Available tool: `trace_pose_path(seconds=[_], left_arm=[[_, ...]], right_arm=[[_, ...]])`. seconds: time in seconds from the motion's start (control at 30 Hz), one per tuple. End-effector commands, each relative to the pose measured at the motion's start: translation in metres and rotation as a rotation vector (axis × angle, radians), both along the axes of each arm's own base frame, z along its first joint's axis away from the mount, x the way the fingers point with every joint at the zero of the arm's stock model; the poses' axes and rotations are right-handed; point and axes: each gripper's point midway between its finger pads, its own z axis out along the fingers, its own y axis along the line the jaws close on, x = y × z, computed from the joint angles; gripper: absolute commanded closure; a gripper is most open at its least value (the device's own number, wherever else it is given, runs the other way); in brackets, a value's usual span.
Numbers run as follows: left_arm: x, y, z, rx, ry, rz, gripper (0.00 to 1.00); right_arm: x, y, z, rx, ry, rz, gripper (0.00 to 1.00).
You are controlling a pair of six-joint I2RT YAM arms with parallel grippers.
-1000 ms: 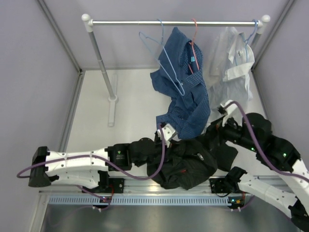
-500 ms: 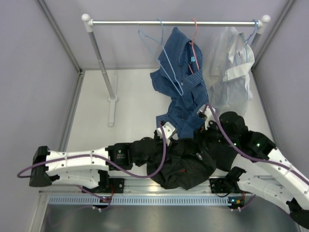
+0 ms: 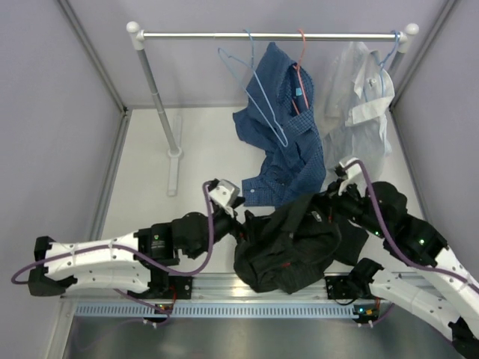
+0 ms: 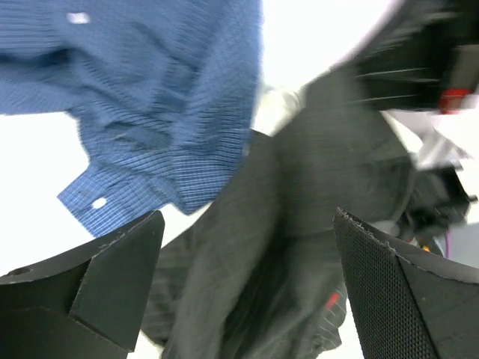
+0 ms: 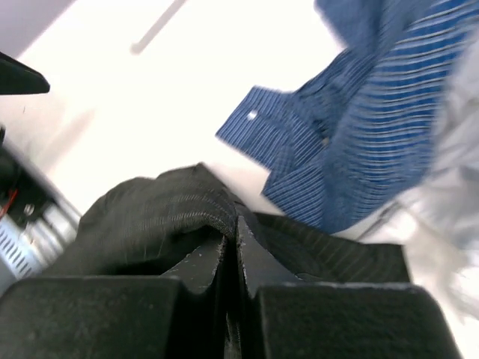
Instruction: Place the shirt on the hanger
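White table (image 3: pixel 146 168) under a clothes rail (image 3: pixel 194 35): the shirt (image 3: pixel 288 247) sits bunched at the near edge between both arms.
The left gripper (image 4: pixel 248 217) hangs spread wide just left of the heap, gripping nothing. The hanger (image 3: pixel 254 97) hangs bare from the rail, overlapping the blue checked shirt (image 3: pixel 288 149). The right gripper (image 5: pixel 232 239) is pressed together, pinching a fold of the shirt's upper right edge.

Grey walls (image 3: pixel 45 112), white tabletop (image 3: pixel 202 168), metal garment rail (image 3: pixel 194 35) at back.
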Motion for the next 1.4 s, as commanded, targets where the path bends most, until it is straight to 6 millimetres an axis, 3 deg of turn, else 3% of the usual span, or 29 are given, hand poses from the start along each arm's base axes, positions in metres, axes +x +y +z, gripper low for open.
trace_pose_path(seconds=[0.0,0.13,0.2,0.27,0.3,0.33,0.37,0.47,0.57,0.63,0.7,0.77,0.83,0.87,0.9,0.93,0.97,1.03,1.1,1.13,1.2,1.23,1.3,1.33,1.37], left_arm=[[0.017,0.041,-0.02,-0.049,0.069,0.206,0.02],[0.02,0.067,-0.057,-0.107,0.128,0.285,0.02],[0.007,0.054,-0.078,-0.118,0.146,0.182,0.02],[-0.018,0.033,-0.085,-0.13,0.163,-0.004,0.02],[-0.027,0.023,-0.077,-0.174,0.135,-0.085,0.02],[-0.037,0.02,-0.096,-0.154,0.137,-0.146,0.02],[-0.049,0.014,-0.1,-0.166,0.14,-0.227,0.02],[-0.047,0.015,-0.119,-0.177,0.13,-0.219,0.02],[-0.049,0.011,-0.129,-0.169,0.126,-0.236,0.02],[-0.054,0.006,-0.125,-0.193,0.12,-0.272,0.04],[-0.047,0.004,-0.137,-0.167,0.123,-0.233,0.08],[-0.034,0.002,-0.138,-0.153,0.128,-0.167,0.33],[-0.01,0.007,-0.156,-0.073,0.135,-0.018,0.59],[-0.001,0.016,-0.174,0.014,0.158,0.063,0.96],[0.011,0.014,-0.166,0.043,0.155,0.14,1.0],[0.032,0.033,-0.162,0.083,0.123,0.305,1.0],[0.04,0.043,-0.157,0.104,0.124,0.396,1.0],[0.059,0.079,-0.123,0.206,0.037,0.609,1.0],[0.064,0.107,-0.095,0.299,-0.03,0.707,1.0],[0.068,0.108,-0.053,0.231,-0.053,0.738,1.0],[0.07,0.113,-0.016,0.32,-0.136,0.704,1.0],[0.069,0.112,0.02,0.276,-0.15,0.694,1.0],[0.067,0.122,0.052,0.369,-0.239,0.701,1.0],[0.062,0.124,0.078,0.355,-0.265,0.71,1.0],[0.061,0.136,0.088,0.494,-0.336,0.777,1.0]], right_arm=[[0.01,-0.027,0.052,0.065,-0.185,-0.122,1.0],[0.0,-0.037,0.072,0.083,-0.247,-0.108,1.0],[-0.009,-0.034,0.081,0.091,-0.271,-0.056,1.0],[-0.008,-0.037,0.087,0.089,-0.274,-0.067,1.0],[-0.008,-0.037,0.083,0.071,-0.257,-0.066,1.0],[-0.009,-0.037,0.087,0.069,-0.261,-0.06,1.0],[-0.009,-0.035,0.088,0.068,-0.256,-0.051,1.0],[-0.014,-0.03,0.092,0.081,-0.249,-0.014,1.0],[-0.018,-0.028,0.098,0.099,-0.255,0.006,1.0],[-0.018,-0.029,0.102,0.102,-0.262,0.001,1.0],[-0.019,-0.028,0.105,0.11,-0.267,0.011,1.0],[-0.022,-0.028,0.112,0.13,-0.272,0.017,1.0],[-0.024,-0.03,0.119,0.142,-0.283,0.016,1.0],[-0.025,-0.031,0.122,0.145,-0.289,0.013,1.0],[-0.025,-0.033,0.124,0.149,-0.295,0.007,1.0],[-0.025,-0.035,0.129,0.152,-0.307,0.001,1.0],[-0.023,-0.036,0.132,0.15,-0.309,-0.011,1.0],[-0.023,-0.037,0.14,0.149,-0.319,-0.011,1.0],[-0.018,-0.033,0.142,0.135,-0.308,-0.016,1.0],[-0.018,-0.034,0.149,0.144,-0.316,-0.02,1.0],[-0.013,-0.029,0.152,0.137,-0.31,-0.019,1.0],[-0.013,-0.029,0.158,0.148,-0.317,-0.021,1.0],[-0.01,-0.026,0.161,0.148,-0.311,-0.018,1.0],[-0.012,-0.025,0.164,0.153,-0.315,-0.013,1.0],[-0.011,-0.024,0.165,0.152,-0.314,-0.011,1.0]])
